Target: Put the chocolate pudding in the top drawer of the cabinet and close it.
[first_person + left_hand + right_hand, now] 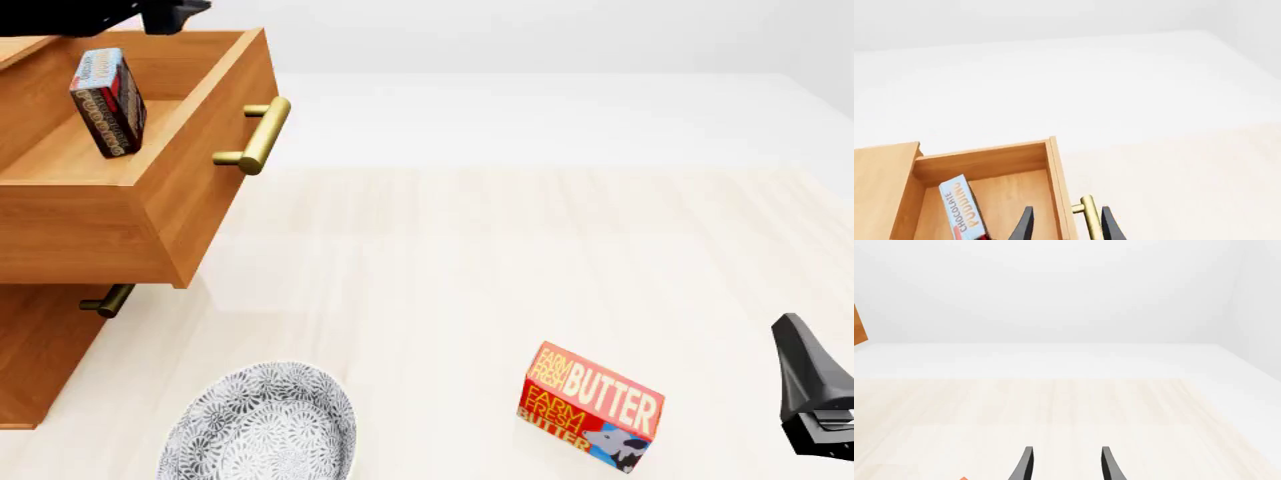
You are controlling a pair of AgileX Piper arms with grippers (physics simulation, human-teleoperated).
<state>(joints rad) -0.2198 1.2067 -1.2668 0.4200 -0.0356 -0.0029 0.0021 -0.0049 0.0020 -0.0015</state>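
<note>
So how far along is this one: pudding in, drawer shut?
Done: the chocolate pudding stands inside the top drawer, released. In hand: the left tool is open, its fingers clear of the drawer front and brass handle. Left: the drawer is pulled out of the cabinet and needs pushing shut.

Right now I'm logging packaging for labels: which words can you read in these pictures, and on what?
"CHOCOLATE PUDDING": on the light blue face of the small flat pudding box standing in the open wooden top drawer.
"FARM FRESH BUTTER": on the red-orange butter box lying on the pale table.
The pudding box's print in the front view is too small to read.
</note>
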